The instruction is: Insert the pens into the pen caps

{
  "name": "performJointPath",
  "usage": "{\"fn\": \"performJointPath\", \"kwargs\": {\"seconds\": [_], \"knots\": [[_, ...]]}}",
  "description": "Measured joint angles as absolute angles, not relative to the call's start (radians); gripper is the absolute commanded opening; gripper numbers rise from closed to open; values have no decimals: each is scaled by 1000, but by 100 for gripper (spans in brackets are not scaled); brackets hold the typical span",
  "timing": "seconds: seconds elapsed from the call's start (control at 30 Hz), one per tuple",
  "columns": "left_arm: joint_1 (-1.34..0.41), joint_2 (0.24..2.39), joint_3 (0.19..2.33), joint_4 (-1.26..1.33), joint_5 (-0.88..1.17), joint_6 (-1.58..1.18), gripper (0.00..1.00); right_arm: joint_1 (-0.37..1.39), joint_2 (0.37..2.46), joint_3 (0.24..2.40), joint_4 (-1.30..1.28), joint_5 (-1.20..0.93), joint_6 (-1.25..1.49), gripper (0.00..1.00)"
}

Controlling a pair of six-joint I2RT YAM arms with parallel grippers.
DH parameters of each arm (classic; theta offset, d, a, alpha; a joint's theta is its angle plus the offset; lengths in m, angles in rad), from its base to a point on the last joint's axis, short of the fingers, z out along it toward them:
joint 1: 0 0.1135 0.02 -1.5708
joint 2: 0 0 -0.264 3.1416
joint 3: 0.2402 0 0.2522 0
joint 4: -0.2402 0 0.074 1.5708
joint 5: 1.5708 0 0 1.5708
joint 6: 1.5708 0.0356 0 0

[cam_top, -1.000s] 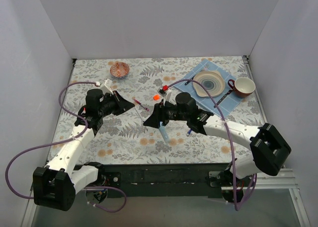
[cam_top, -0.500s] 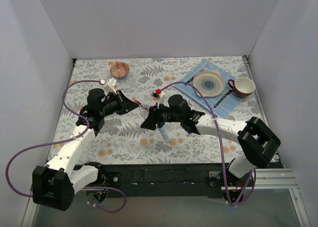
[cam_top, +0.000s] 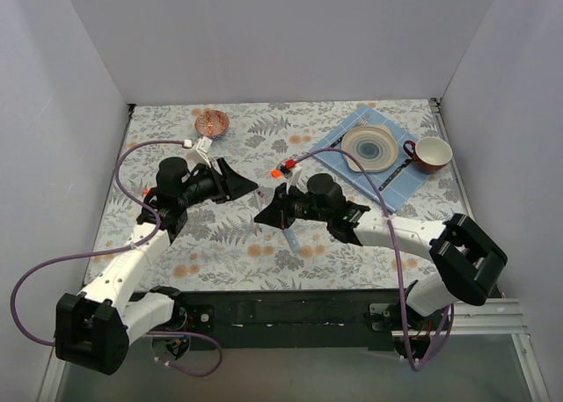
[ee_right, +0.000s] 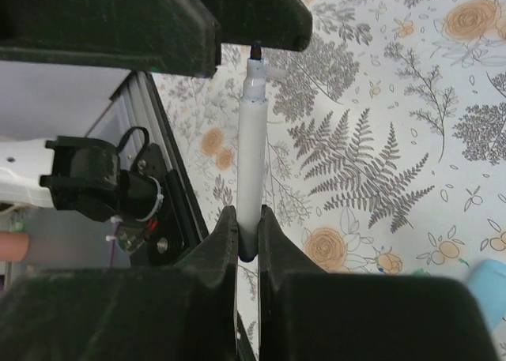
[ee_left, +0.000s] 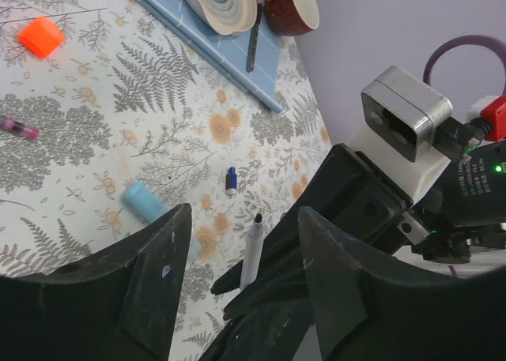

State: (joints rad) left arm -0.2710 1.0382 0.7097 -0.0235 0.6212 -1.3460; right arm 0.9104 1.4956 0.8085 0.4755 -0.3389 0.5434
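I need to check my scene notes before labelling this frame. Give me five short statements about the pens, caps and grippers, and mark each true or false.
1. The right gripper is shut on the white pen. True.
2. The left gripper holds the orange cap. False: its jaws are open and empty, and that cap lies on the table.
3. The red mug stands beside the plate. True.
4. The light-blue marker sits in the red mug. False: it lies flat on the table.
5. The dark-blue cap is on the white pen's tip. False: the tip is bare, and the cap lies on the table.
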Motion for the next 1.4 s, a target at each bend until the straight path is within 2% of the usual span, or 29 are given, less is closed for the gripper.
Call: {"fn": "performJointPath", "kwargs": {"seconds": [0.13,0.27,0.4,0.53,0.63,0.8,0.97,1.03,1.07,1.1,1.17,1.2,1.23,1.33,1.37,1.4], "knots": [[-281,1010,660,77,648,-1383,58,910,1457,785,535,-316,585,1],[-302,1001,611,160,659,-1412,52,910,1454,785,588,-312,623,1],[-337,1014,585,245,665,-1436,44,910,1454,785,628,-312,661,1],[-377,1023,542,350,648,-1460,31,910,1454,776,657,-309,692,1],[-402,1036,520,419,632,-1477,26,910,1455,761,667,-300,712,1],[-439,1063,499,499,598,-1497,25,910,1454,728,701,-268,735,1],[-478,1094,492,547,547,-1511,29,912,1436,682,741,-217,760,1],[-493,1094,485,560,534,-1515,27,915,1421,660,757,-198,765,1],[-498,1094,482,563,530,-1518,25,916,1412,649,760,-184,769,1],[-501,1094,480,566,527,-1520,14,917,1402,639,764,-170,772,1],[-506,1094,477,569,514,-1520,1,916,1388,624,777,-150,780,1],[-506,1094,475,573,510,-1519,0,917,1383,623,779,-143,783,1],[-506,1092,474,580,507,-1515,0,917,1381,623,781,-139,787,4],[-506,1090,474,588,506,-1510,0,917,1381,623,790,-142,791,28],[-506,1090,474,588,506,-1511,0,917,1381,623,790,-145,794,43],[-506,1090,474,587,508,-1512,0,916,1381,623,791,-150,794,48]]}}
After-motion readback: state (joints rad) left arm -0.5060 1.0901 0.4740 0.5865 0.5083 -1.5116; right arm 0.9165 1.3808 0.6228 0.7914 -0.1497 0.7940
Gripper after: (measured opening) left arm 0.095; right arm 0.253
